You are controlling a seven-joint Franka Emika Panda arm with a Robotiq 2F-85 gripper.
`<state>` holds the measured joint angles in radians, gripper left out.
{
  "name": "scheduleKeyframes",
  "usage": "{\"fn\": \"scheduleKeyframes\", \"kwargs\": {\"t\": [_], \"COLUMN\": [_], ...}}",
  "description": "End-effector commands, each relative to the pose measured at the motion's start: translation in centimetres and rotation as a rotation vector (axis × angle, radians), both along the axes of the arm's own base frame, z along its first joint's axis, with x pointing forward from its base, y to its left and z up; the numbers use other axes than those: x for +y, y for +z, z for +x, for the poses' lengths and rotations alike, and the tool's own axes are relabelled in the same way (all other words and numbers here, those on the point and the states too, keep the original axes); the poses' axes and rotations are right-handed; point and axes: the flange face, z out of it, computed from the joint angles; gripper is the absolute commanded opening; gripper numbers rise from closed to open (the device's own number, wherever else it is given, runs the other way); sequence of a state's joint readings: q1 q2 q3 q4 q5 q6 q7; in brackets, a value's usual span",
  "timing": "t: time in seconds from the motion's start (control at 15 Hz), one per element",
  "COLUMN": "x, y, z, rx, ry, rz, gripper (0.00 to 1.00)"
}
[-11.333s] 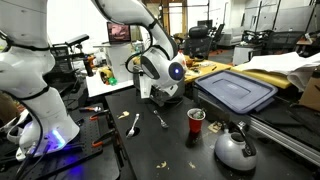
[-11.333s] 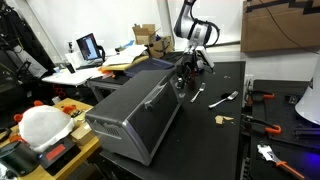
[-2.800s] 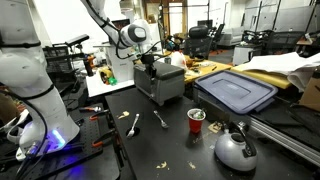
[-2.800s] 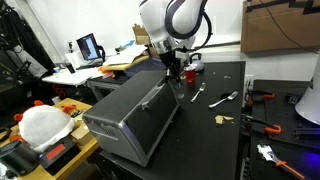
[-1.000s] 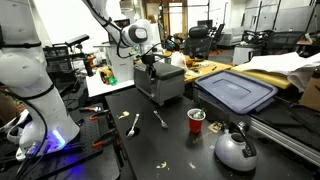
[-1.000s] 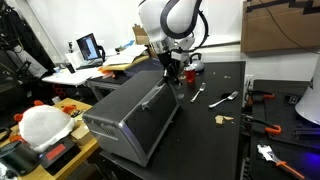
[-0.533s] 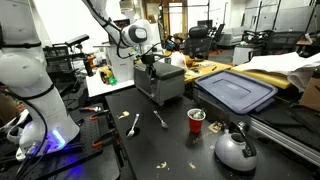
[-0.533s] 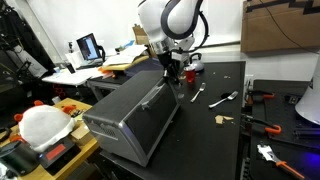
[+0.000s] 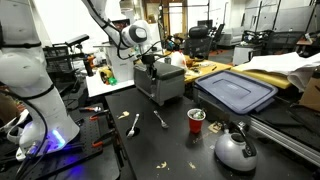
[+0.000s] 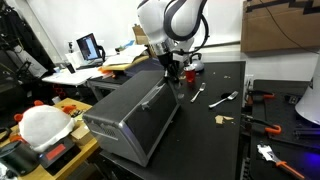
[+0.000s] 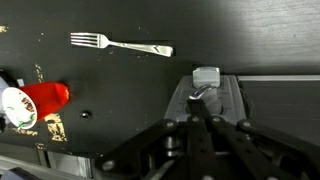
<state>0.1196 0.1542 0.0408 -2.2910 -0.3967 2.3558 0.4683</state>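
Grey box [image 10: 125, 120] latch [image 11: 205, 77] sits at the jaws' tips (closed tight).

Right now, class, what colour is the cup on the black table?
The cup is red, seen best in the wrist view.

Cutlery, Cup and Kettle Around the Desk

In an exterior view we see a red cup [image 9: 196, 121] on the dark desk [image 9: 170, 155] at lower centre of the frame. A fork [image 9: 160, 118] and a spoon [image 9: 133, 123] lie to its left, and a silver kettle [image 9: 235, 148] sits at lower right. A blue lid [image 9: 237, 90] lies right of centre. We also find a laptop [image 10: 89, 47] at upper left in an exterior view.
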Motion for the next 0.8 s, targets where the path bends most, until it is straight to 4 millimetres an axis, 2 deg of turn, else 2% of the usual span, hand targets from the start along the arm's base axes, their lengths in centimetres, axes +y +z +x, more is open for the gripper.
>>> {"fn": "scheduleKeyframes", "kwargs": {"t": [0.0,0.27,0.73], "x": [-0.1,0.4,0.5], "y": [-0.4,0.7,0.4], "z": [-0.1,-0.2,-0.5], "rx": [0.000,-0.017,0.018], "ry": [-0.015,-0.013,-0.036], "rz": [-0.020,-0.007,0.047], "gripper": [0.00,0.00,0.00]}}
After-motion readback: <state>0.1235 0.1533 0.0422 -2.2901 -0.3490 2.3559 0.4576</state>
